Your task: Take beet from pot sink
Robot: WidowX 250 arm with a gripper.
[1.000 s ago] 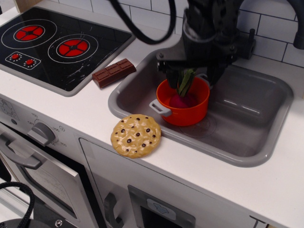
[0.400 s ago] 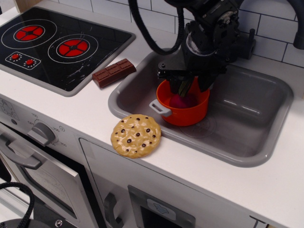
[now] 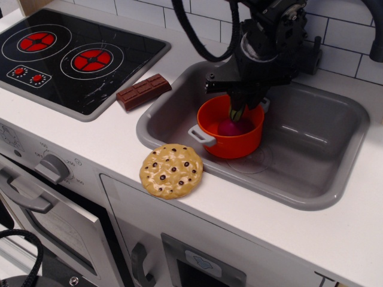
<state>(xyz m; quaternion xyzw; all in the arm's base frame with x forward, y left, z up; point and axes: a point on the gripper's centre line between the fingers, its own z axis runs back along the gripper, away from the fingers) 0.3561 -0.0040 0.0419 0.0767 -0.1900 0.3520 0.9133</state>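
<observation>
Large grey plastic sink (image 3: 335,179) w/ rounded corners, set in a white countertop (image 3: 119,140). Inside it, toward its left end, a round orange toy pot (image 3: 230,140). The small magenta beet (image 3: 230,127) w/ green leaves is still in that pot, so nothing is lifted out yet. Black robot gripper (image 3: 238,109) over the pot, fingers narrowed around the leaves (firm hold? can't tell). Vs 0.4 s ago: gripper higher, leaves showing.

Glossy orange plastic pot (image 3: 230,140), matt grey sink (image 3: 311,173)
</observation>
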